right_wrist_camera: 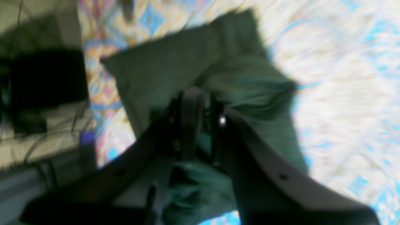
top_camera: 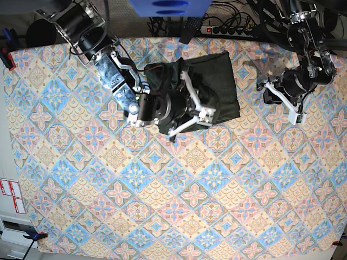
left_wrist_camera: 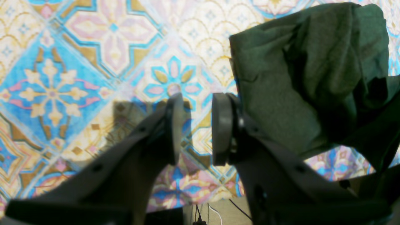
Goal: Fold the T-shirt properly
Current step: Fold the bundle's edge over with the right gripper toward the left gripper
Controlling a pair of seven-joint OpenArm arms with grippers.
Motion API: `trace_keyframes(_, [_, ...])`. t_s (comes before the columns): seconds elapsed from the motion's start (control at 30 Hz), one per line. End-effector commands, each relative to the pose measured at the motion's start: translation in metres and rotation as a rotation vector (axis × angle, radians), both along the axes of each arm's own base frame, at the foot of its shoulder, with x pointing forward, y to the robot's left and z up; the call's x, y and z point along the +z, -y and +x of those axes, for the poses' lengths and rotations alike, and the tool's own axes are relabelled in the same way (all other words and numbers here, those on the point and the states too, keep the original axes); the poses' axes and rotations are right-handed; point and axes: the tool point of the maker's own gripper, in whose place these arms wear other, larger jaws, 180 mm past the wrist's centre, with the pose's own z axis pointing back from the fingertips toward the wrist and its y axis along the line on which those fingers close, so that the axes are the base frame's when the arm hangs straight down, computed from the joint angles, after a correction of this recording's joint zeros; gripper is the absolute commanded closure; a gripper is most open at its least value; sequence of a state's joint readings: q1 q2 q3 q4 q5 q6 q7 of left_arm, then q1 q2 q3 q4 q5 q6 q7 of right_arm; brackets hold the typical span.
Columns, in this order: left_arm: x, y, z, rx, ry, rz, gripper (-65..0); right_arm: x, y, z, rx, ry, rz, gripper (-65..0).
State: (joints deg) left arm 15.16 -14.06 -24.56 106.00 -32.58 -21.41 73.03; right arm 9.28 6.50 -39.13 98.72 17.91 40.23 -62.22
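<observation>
No text, brand, number or sign can be read in any of the three views. In the base view, small white labels with red markings (top_camera: 12, 195) sit at the left edge beside the patterned worktop (top_camera: 162, 206), but they are too small to make out. The right wrist view is blurred, and both wrist views show no lettering at all.

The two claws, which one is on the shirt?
The right claw, pinching green shirt fabric; the left claw hangs open beside it over bare tablecloth.
</observation>
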Motion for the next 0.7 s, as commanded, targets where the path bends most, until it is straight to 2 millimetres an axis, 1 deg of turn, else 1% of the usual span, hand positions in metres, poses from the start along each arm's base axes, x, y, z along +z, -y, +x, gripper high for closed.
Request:
trace_keyframes(0.0, [0.008,-0.002,0.006,-0.005,0.033,0.009,-14.6,0.015,0.004,0.017,-0.037,0.039,0.030,-7.6])
trace_keyframes(0.07, [0.008,-0.002,0.006,-0.005,0.033,0.009,-14.6,0.016,0.015,0.028,-0.085,0.042,0.037,-7.6])
trace_keyframes(0.13, [0.008,-0.002,0.006,-0.004,0.032,0.007,-14.6,0.016,0.034,0.041,-0.142,0.050,0.036,-7.5])
trace_keyframes(0.2, [0.008,-0.001,0.006,-0.004,0.032,0.005,-14.6,0.010,0.050,0.050,-0.185,0.040,0.026,-7.5])
trace_keyframes(0.3, [0.008,-0.001,0.006,-0.004,0.034,0.004,-14.6,-0.010,0.065,0.049,-0.207,-0.006,-0.020,-7.5])
trace_keyframes(0.37, [0.008,-0.001,0.006,-0.004,0.034,0.005,-14.6,-0.020,0.070,0.047,-0.213,-0.032,-0.038,-7.7])
trace_keyframes(0.43, [0.008,-0.001,0.006,-0.004,0.034,0.005,-14.6,-0.026,0.070,0.044,-0.211,-0.050,-0.047,-7.8])
trace_keyframes(0.47, [0.008,-0.001,0.006,-0.004,0.034,0.005,-14.6,-0.029,0.067,0.041,-0.197,-0.056,-0.052,-7.8])
trace_keyframes(0.53, [0.009,-0.001,0.007,-0.004,0.035,0.005,-14.6,-0.033,0.056,0.030,-0.146,-0.065,-0.065,-7.8])
trace_keyframes(0.67, [0.012,-0.002,0.012,-0.004,0.048,0.008,-14.6,-0.043,0.029,-0.003,-0.010,-0.083,-0.093,-7.8])
